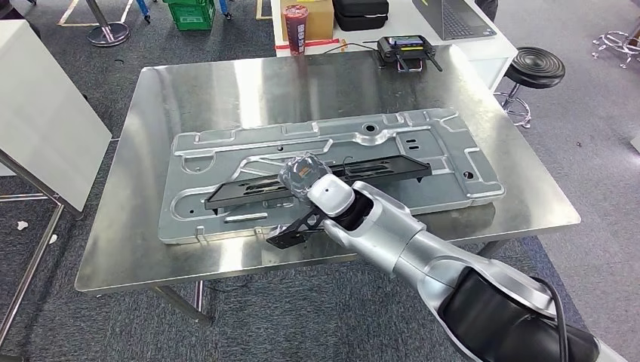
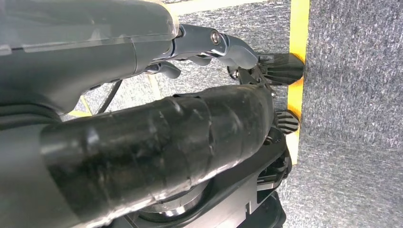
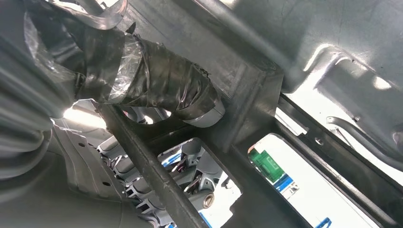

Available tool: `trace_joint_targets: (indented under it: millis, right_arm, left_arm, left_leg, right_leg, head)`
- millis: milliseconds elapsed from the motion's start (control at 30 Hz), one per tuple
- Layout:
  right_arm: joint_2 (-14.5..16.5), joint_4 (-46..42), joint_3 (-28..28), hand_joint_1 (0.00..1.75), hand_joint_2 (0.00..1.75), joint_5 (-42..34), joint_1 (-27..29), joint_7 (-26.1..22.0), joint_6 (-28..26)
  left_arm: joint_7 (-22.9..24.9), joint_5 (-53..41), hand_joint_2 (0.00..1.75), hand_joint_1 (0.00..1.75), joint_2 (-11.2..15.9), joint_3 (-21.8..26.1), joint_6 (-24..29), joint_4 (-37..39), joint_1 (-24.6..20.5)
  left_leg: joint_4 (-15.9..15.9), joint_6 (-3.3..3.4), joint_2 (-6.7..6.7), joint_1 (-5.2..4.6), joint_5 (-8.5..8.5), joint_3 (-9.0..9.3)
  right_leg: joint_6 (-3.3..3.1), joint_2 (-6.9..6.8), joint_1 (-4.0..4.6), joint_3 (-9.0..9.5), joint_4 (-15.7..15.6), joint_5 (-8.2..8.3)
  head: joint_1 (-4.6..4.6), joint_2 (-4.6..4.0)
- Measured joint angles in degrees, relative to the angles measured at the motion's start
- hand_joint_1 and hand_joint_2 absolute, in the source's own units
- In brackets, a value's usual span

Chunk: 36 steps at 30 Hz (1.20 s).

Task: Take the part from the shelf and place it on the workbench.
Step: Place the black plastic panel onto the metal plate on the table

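Note:
A long black bracket part [image 1: 385, 167] lies slanted over a large silver stamped panel [image 1: 423, 136] on the steel workbench [image 1: 226, 83]. My right hand [image 1: 306, 175] grips the part near its middle. A black end piece [image 1: 290, 232] sticks out below the hand, over the panel's near edge. In the right wrist view the taped thumb [image 3: 157, 85] presses on the black part [image 3: 256, 90], with fingers [image 3: 190, 166] showing through its opening from the other side. My left hand [image 2: 157, 95] hangs over grey carpet, fingers [image 2: 228, 45] stretched out and holding nothing.
A handheld controller [image 1: 404, 50] sits at the bench's far edge, with a red cup [image 1: 295, 27], a black case [image 1: 360, 13] and a laptop [image 1: 460, 16] on the table behind. A black stool [image 1: 538, 66] stands at the right, a white panel [image 1: 38, 113] at the left.

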Motion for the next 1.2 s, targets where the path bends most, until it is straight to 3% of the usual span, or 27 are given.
trace_joint_targets:
  millis: [1200]
  right_arm:
    - [0.1,0.1,0.0,1.69,1.75,0.0,0.0,0.0,0.0]
  left_arm:
    - [0.0,0.0,0.0,0.0,0.0,0.0,0.0,0.0,0.0]
  left_leg:
    - [0.0,0.0,0.0,0.0,0.0,0.03]
  right_leg:
    - [0.0,0.0,0.0,0.04,0.0,0.0]
  head:
    - [0.0,0.0]
